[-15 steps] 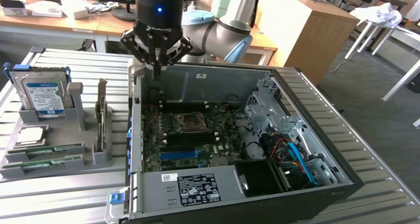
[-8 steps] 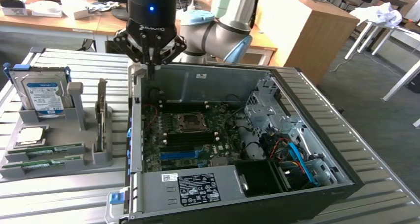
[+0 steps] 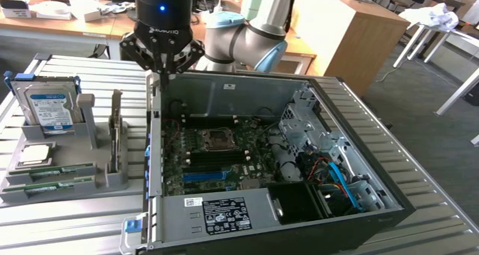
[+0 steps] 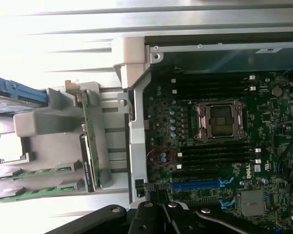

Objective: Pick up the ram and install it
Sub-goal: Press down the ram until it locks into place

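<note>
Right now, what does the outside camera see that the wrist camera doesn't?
Exterior view: the arm, the labelled power supply and the wooden desks behind. Wrist view: a red wire loop on the board. Both: the shut gripper, the ram sticks lying in the grey holder, the CPU socket and the blue slot.

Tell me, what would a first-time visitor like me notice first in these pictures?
The open computer case in the middle, its green motherboard bared, catches the eye first. Over its far corner on the exterior view's left hangs the black end effector, shut. Farther toward that left a grey rack holds a hard drive and green ram sticks.
</note>
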Controlling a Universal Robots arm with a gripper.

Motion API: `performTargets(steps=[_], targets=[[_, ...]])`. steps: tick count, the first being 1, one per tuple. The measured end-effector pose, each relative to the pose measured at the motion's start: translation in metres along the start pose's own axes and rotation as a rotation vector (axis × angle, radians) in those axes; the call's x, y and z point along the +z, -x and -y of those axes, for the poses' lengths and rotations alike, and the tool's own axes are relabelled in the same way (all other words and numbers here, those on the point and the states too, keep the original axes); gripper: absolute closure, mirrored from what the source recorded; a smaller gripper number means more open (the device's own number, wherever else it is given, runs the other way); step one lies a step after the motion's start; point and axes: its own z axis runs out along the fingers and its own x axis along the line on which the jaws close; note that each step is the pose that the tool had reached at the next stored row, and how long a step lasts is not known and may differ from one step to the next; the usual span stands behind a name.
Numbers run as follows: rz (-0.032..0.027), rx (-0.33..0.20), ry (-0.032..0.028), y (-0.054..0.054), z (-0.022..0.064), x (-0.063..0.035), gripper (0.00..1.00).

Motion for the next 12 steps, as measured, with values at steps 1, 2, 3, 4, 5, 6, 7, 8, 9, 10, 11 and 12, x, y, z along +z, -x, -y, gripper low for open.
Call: performTargets(steps=[1, 2, 3, 4, 5, 6, 7, 8, 9, 10, 11, 12], targets=[[0.0001, 0.000, 0.0001, -0.002, 0.0001, 0.0000, 0.90], [0.0001, 0.000, 0.0000, -0.003, 0.0002, -0.0001, 0.90], [0.0002, 0.000, 0.0000, -0.004, 0.0003, -0.0002, 0.90], [0.0003, 0.000, 0.0000, -0.006, 0.0005, -0.0002, 0.90], [0.0004, 0.000, 0.0001, -0.007, 0.0006, -0.0002, 0.90], [0.0005, 0.000, 0.0001, -0.009, 0.0007, -0.0002, 0.90], [0.0006, 0.000, 0.0000, -0.010, 0.0008, -0.0003, 0.90], [0.0007, 0.000, 0.0000, -0.012, 0.0009, -0.0004, 0.90], [0.0007, 0.000, 0.0000, -0.013, 0.0010, -0.0004, 0.90], [0.0009, 0.000, 0.0000, -0.015, 0.0011, -0.0005, 0.90], [0.0011, 0.000, 0.0001, -0.017, 0.0012, -0.0005, 0.90], [0.0011, 0.000, 0.0001, -0.018, 0.0014, -0.0005, 0.90]])
